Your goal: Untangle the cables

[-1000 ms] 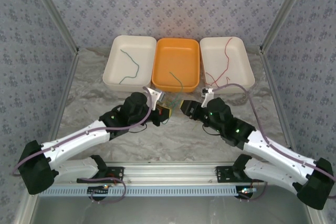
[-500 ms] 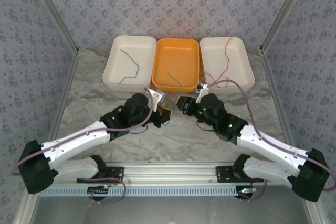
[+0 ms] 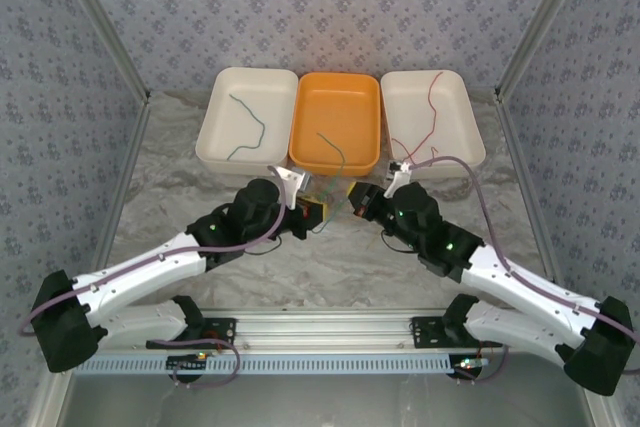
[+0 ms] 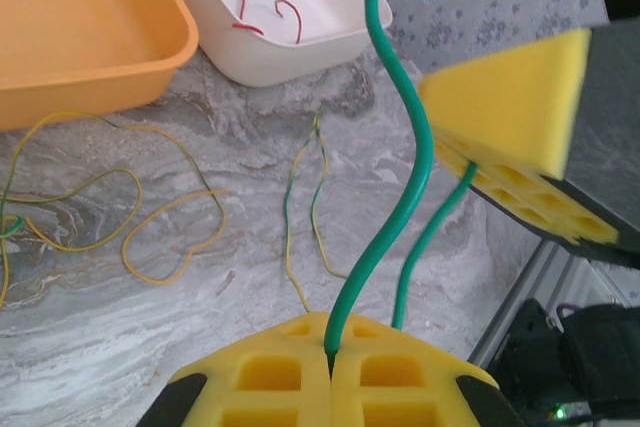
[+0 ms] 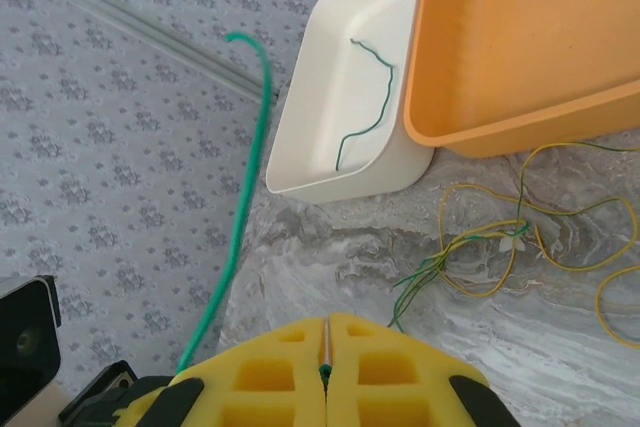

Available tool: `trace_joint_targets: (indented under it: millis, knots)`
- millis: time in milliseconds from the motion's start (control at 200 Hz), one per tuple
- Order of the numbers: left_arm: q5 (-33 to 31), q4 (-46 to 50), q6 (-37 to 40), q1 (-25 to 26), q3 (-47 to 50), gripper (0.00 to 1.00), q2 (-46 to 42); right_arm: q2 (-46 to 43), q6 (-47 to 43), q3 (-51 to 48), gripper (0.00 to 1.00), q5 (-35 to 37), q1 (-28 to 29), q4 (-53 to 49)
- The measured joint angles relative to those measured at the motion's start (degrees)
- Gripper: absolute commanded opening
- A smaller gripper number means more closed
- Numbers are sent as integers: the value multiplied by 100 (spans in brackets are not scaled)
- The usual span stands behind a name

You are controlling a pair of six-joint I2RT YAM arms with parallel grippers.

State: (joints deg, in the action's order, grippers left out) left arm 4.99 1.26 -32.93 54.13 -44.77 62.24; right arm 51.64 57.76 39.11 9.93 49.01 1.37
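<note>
Top external view first: the grey marbled table (image 3: 200, 247) carries three plastic trays in a row at its far side: a left white tray (image 3: 275, 92), an orange tray (image 3: 340, 97) in the middle and a right white tray (image 3: 470, 112). A dark green wire (image 3: 250, 127) lies in the left one, red wires (image 3: 432, 112) in the right one and nothing in the orange one. My arms meet just in front of the orange tray, left gripper (image 3: 316, 210) near right gripper (image 3: 358, 199).

On the left wrist camera, the left gripper's yellow foam pads are pressed together on a thin green cable (image 4: 400, 207) rising from the seam. On the right wrist camera, the right gripper's pads are likewise closed, with a green strand pinched between them; I take it for the same cable. Below, on the table, lies a loose knot of yellow-green wires (image 5: 480, 247).

I judge this to be the pull-apart step, with one cable gripped at two places. Next I would draw the grippers apart and upward, gently, watching that the knot does not follow.
</note>
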Motion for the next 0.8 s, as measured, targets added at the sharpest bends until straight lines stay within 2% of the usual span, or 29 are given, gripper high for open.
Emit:
trace_joint_targets:
  millis: [200, 395, 605, 799]
  knots:
    - [-632, -219, -297, 2, 66, 0, -118, -302, 507, -190, 0, 378, -17, -387]
    - [-1370, -1130, -573, 81, 697, 0, -1021, -732, 1731, -1158, 0, 330, -199, -72]
    - [-1794, -2208, -772, 140, 1458, 0, -1034, -752, 3272, -1853, 0, 157, -101, 671]
    - [-1939, -2898, -769, 138, 1460, 0, -848, -734, 4085, -1910, 0, 267, 260, 765]
